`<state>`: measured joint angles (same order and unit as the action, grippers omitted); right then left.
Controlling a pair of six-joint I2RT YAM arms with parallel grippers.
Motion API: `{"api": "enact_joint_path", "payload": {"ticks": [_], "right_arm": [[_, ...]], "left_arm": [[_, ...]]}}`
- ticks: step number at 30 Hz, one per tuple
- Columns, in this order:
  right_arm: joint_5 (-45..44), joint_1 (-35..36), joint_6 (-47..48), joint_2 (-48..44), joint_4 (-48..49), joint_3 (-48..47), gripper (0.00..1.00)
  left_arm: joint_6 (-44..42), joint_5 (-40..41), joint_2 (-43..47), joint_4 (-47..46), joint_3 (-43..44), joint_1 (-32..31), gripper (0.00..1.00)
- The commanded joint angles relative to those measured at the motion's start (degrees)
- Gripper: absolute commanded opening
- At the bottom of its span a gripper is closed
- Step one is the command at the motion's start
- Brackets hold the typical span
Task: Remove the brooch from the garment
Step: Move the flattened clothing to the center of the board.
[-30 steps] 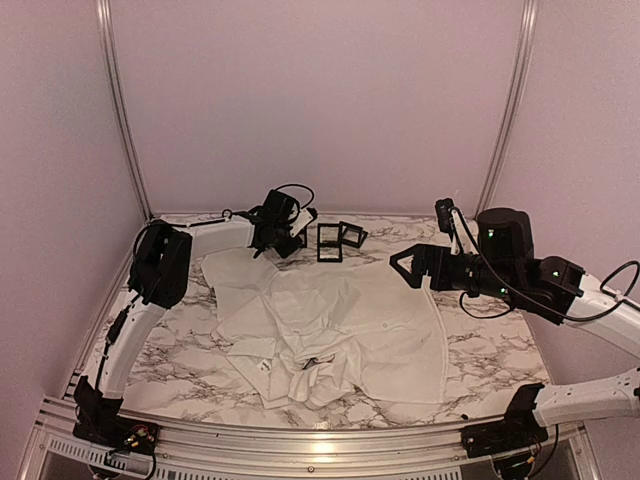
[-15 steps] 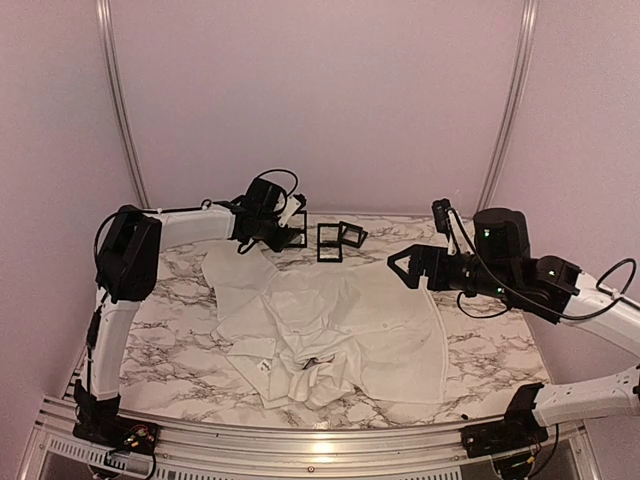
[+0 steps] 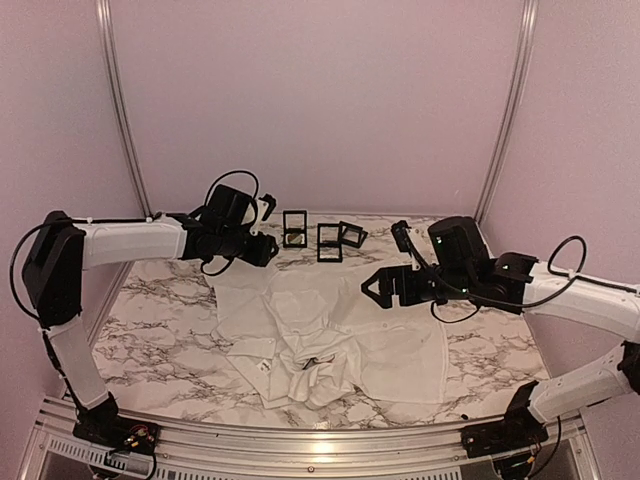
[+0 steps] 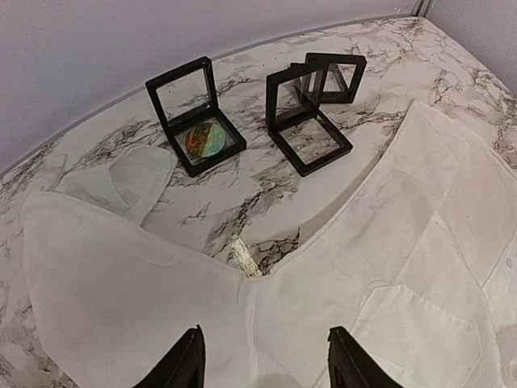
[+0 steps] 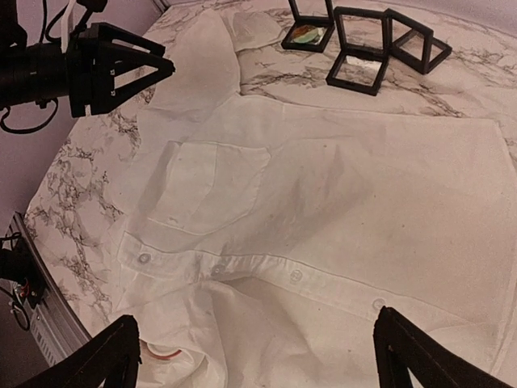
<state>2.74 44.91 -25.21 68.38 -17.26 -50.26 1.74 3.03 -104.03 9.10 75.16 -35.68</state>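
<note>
Both spread, empty: L gripper (image 4: 265,333) & R gripper (image 5: 254,323) over shirt (image 4: 121,283); brooch (image 4: 206,139) in case (image 4: 179,75).

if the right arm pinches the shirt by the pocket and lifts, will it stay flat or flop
Probably flops: the shirt lies in soft wrinkles and bunched folds, so only the pinched spot should rise, the rest draping. It looks thin, so likely light. On the smooth marble table it may drag along.
</note>
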Motion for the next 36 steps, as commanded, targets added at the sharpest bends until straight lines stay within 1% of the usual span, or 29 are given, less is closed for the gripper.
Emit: {"api": "enact_joint_path", "payload": {"ticks": [1, 4, 7, 10, 12, 15, 20, 23, 27, 31, 36], "right_arm": [[1.97, 2.89, 3.09, 5.36, -0.84, -4.45, 0.97], [1.15, 4.07, 3.54, 8.43, -1.85, -5.67, 0.97], [0.87, 4.1, 3.04, 10.46, -1.36, -5.96, 0.97], [0.37, 4.05, 2.16, 11.87, -1.05, -5.99, 0.97], [0.21, 3.89, 1.58, 12.46, -0.57, -5.7, 0.97], [-0.1, 3.38, 0.52, 12.99, -0.32, -4.94, 0.97], [-0.58, 1.71, -0.82, 12.95, 0.57, -3.57, 0.97], [-0.62, 0.38, -1.73, 13.0, 1.28, -2.08, 0.97], [-0.84, -1.13, -3.71, 12.91, 2.58, 0.93, 0.97], [-0.87, -2.06, -6.95, 12.74, 4.85, 3.67, 0.97], [-0.91, -3.44, -10.37, 12.58, 7.74, 7.59, 0.97]], "left_arm": [[13.52, -1.27, 5.22, -1.12, -8.13, -2.17, 0.54], [23.24, -4.34, 9.5, -2.89, -15.57, -3.24, 0.53], [31.3, -8.78, 14.13, -7.93, -23.59, -5.63, 0.54], [39.09, -11.23, 17.2, -12.39, -28.93, -7.86, 0.54], [43.27, -11.86, 18.58, -14.69, -31.88, -9.51, 0.54], [47.39, -12.22, 19.8, -17.33, -35.56, -11.2, 0.54], [52.17, -14.64, 17.87, -22.8, -39.82, -12.1, 0.54], [54.2, -15.49, 16.49, -23.83, -41.39, -12.15, 0.55], [54.15, -14.99, 15.52, -21.23, -42.49, -12.14, 0.57], [53.36, -12.8, 14.93, -18.12, -43.52, -11.77, 0.59], [50.09, -10.69, 14.09, -14.89, -44.38, -7.07, 0.6]]}}
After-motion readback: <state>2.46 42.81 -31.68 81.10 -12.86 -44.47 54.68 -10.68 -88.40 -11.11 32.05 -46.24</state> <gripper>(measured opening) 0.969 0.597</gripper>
